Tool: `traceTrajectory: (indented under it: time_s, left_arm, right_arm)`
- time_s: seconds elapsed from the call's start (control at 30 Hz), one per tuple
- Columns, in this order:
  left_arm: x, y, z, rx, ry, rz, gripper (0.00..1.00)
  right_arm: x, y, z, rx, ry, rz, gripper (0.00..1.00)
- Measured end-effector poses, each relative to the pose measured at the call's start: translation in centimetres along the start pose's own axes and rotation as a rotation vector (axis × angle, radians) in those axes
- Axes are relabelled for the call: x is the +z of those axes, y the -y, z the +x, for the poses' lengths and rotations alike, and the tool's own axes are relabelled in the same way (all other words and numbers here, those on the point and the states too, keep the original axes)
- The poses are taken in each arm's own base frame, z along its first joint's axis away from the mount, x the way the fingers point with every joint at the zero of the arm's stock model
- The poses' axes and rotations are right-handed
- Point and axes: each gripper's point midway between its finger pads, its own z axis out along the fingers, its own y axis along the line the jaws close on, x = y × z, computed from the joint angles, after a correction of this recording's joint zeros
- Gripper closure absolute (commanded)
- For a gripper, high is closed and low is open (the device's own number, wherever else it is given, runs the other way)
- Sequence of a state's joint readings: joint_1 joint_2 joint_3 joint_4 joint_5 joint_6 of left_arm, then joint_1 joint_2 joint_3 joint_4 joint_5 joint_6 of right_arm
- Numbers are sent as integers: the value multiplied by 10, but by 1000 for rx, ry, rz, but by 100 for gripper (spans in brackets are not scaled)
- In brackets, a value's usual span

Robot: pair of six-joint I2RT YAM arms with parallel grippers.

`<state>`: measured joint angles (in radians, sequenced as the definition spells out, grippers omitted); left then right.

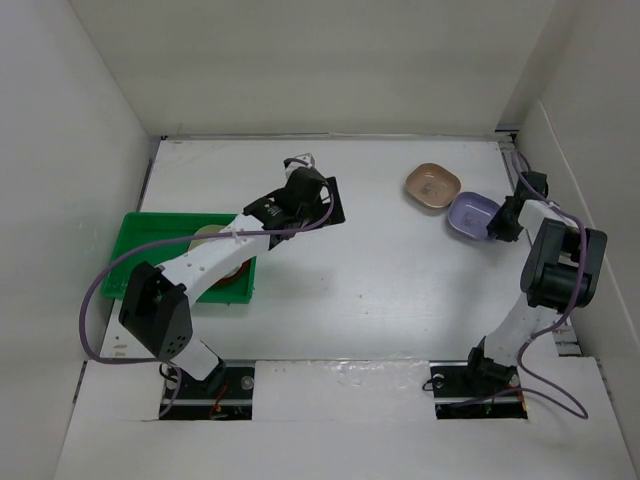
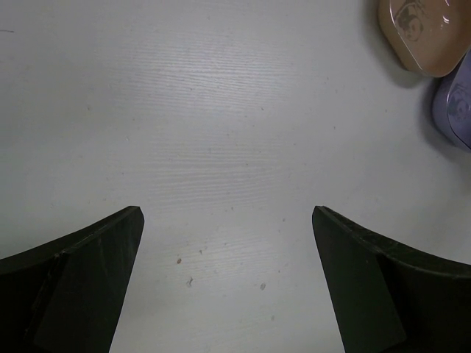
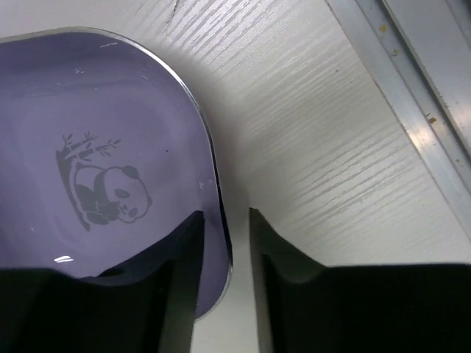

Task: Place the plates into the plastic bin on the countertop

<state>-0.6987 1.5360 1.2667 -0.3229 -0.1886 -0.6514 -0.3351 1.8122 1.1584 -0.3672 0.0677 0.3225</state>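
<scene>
A lavender plate (image 1: pixel 472 214) with a panda print (image 3: pixel 110 147) lies on the white countertop (image 1: pixel 380 280) at the far right. A tan-pink plate (image 1: pixel 432 186) lies touching it. My right gripper (image 1: pixel 500 222) (image 3: pixel 224 217) straddles the lavender plate's right rim, one finger inside and one outside, with a narrow gap left at the rim. My left gripper (image 1: pixel 322 203) (image 2: pixel 228 213) is wide open and empty over bare countertop at mid-table. Its wrist view shows the tan-pink plate (image 2: pixel 423 33) and the lavender plate (image 2: pixel 458 103) at upper right. The green plastic bin (image 1: pixel 140 235) at left holds a cream plate (image 1: pixel 210 238) and a red-brown plate (image 1: pixel 237 278), partly hidden by the left arm.
White walls close in the countertop on the left, back and right. A metal rail (image 3: pixel 412 110) runs along the right wall just beyond the lavender plate. The left arm stretches over the bin's right half.
</scene>
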Motion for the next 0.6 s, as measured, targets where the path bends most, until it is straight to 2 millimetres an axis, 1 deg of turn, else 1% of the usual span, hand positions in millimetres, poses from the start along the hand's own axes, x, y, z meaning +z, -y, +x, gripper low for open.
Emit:
traceTrajectory:
  time_s: [0.03,0.1,0.17,0.2,0.23,0.33,0.43,0.53,0.6]
  left_arm:
    - [0,0,-1,0,3,-2,0]
    - [0,-1,-1,0,6,-6,0]
    - [0,-2,-2,0,11,-12,0]
    - [0,-3,-2,0,12,-14,0]
    - [0,-3,-3,0,15,-18,0]
    - [0,-4,-3,1,16,-21,0]
    - [0,-4,-3,5,15,-21,0]
    - [1,-1,-3,15,8,-10,0]
    - [2,7,-5,26,-4,15,0]
  right_arm:
    - [1,0,1,1,-6,-1,70]
    - [2,-1,4,-8,-15,-8,84]
    - [2,-4,3,-11,-14,-17,88]
    - [1,-5,1,-11,-9,-22,96]
    - [0,-8,-1,-12,-4,-30,100]
    - [-8,-13,-7,-15,23,-43,100]
    - [-21,-10,-8,-14,50,-15,100]
    - [-42,0,-5,1,83,30,100]
    - [-63,5,-5,8,129,69,100]
